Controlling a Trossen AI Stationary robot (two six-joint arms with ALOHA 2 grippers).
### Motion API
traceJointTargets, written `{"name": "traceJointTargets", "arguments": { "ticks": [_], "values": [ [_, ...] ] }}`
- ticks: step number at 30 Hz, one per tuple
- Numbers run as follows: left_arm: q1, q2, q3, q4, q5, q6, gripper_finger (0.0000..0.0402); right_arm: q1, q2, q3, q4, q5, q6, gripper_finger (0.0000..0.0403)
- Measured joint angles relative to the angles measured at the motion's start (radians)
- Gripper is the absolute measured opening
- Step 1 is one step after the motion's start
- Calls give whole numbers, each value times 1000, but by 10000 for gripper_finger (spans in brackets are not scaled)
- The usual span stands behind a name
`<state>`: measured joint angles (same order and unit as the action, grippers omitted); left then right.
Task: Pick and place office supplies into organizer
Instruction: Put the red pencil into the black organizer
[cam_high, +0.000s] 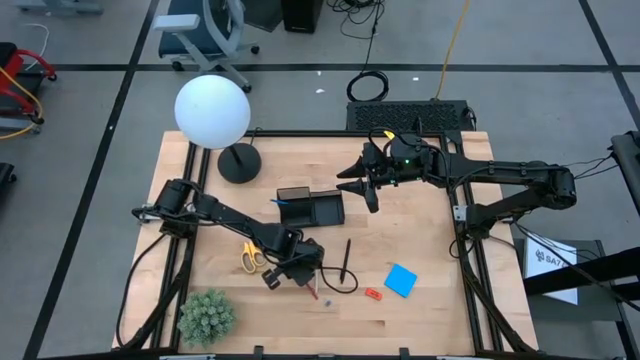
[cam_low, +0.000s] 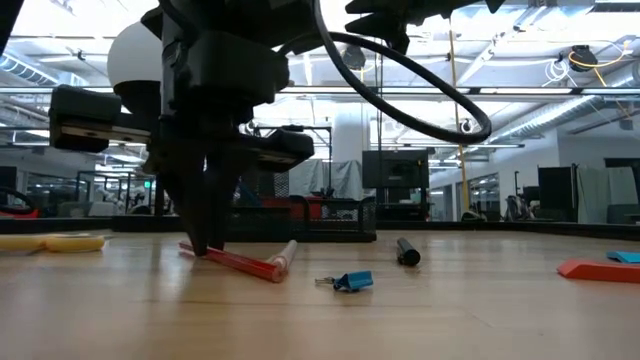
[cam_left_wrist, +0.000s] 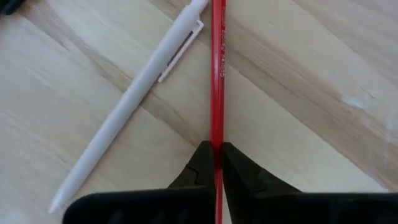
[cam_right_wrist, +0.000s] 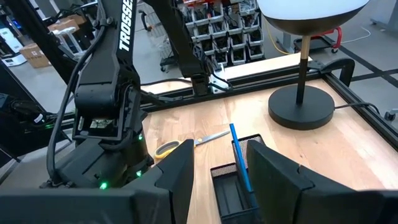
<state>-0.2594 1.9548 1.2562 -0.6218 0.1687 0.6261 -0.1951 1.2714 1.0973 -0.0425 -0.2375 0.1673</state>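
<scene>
My left gripper (cam_high: 297, 268) is low over the table's near middle, shut on a red pencil (cam_left_wrist: 217, 68). A white pen (cam_left_wrist: 130, 106) lies right beside the pencil on the wood. The black organizer (cam_high: 312, 208) sits at mid-table with a blue pen (cam_right_wrist: 239, 155) leaning in one compartment. My right gripper (cam_right_wrist: 224, 180) hovers open above and just right of it, touching nothing. Yellow scissors (cam_high: 250, 257), a black pen (cam_high: 346, 260), the blue note pad (cam_high: 401, 280) and the red-orange piece (cam_high: 373, 294) lie flat on the table. My left gripper pinches the red pencil between its two fingers (cam_left_wrist: 202, 165), coming from above and pointing down, with the fingers across the shaft. The hold is near one end of the pencil (cam_low: 195, 248). The rest of the shaft (cam_low: 250, 265) lies low along the table.
The white globe lamp (cam_high: 212, 112) and its round black base (cam_high: 239, 163) stand left of and beyond the organizer. A green plant (cam_high: 206, 316) sits at the near left corner. A small blue item (cam_low: 350, 282) lies near the pencil. A black cable loops by the left gripper.
</scene>
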Motion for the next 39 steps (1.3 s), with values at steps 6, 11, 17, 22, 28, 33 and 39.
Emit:
{"name": "traceJointTargets", "arguments": {
  "ticks": [6,11,17,22,28,33,39],
  "values": [
    [-6,-14,7,-112,-51,-7,2,0,0,0,0,0,-11,139],
    [-25,-16,9,-185,-50,-12,1,0,0,0,0,0,-23,139],
    [-41,-26,9,-203,-40,-40,1,0,0,0,0,0,-23,139],
    [-36,-58,9,-217,-39,-78,1,-2,0,0,0,0,-23,139],
    [-34,-122,10,-219,-38,-93,0,-8,0,0,0,0,-26,139],
    [-19,-177,9,-227,-40,-155,0,-20,0,0,8,0,-3,139],
    [4,-253,10,-216,-52,-259,0,-34,0,0,68,-2,37,139]
  ]
}}
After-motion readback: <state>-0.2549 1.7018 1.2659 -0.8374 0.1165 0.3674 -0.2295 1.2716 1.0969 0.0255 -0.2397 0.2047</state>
